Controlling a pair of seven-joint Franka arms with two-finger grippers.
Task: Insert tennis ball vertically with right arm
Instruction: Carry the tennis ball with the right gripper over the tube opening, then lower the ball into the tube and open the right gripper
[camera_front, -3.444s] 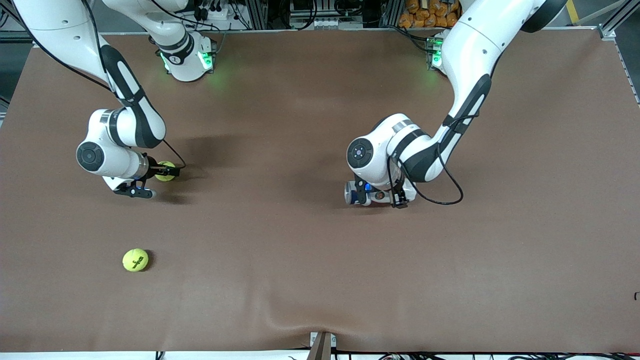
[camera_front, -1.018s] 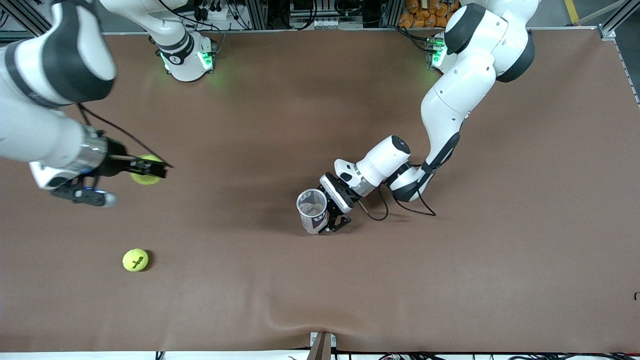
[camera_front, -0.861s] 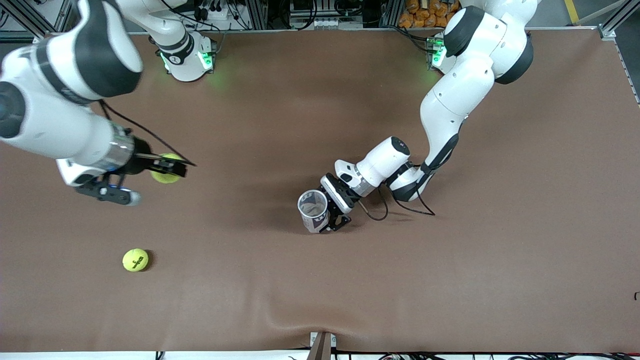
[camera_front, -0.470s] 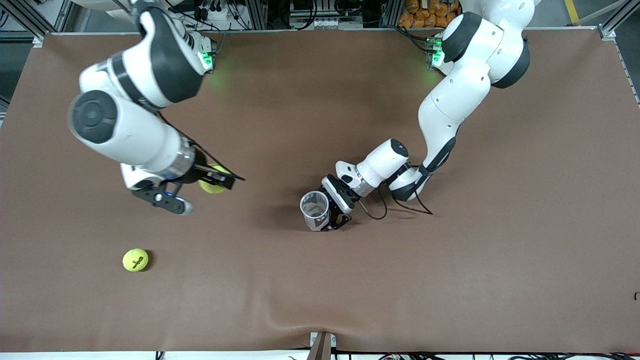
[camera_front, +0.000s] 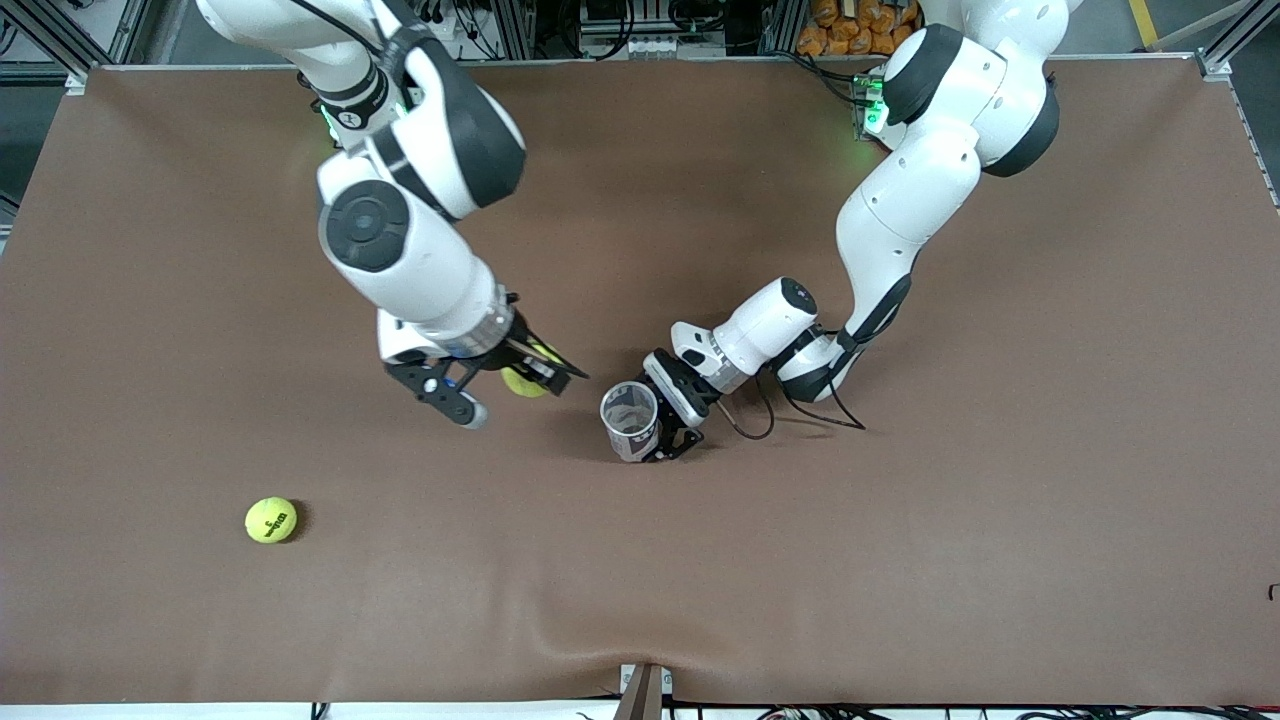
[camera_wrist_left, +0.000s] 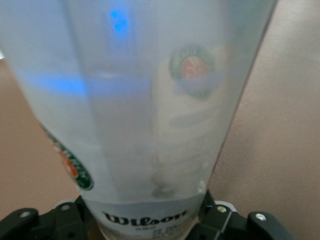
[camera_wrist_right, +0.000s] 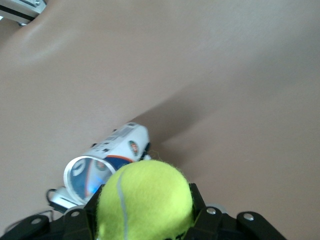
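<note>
Two balls show. Our right tool (camera_front: 527, 378) is closed on one tennis ball (camera_wrist_right: 145, 200) over the desk (camera_front: 900, 550), beside the tube (camera_front: 630, 420) that our left tool (camera_front: 668, 412) grips. We think this ball is light, fuzzy, squashy; hold its middle.

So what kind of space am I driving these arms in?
Most likely a robotics lab bench: a table under a brown mat, aluminium framing and cabling along the edge by the arm bases. The right end effector holds a tennis ball, the left end effector a clear ball tube.
</note>
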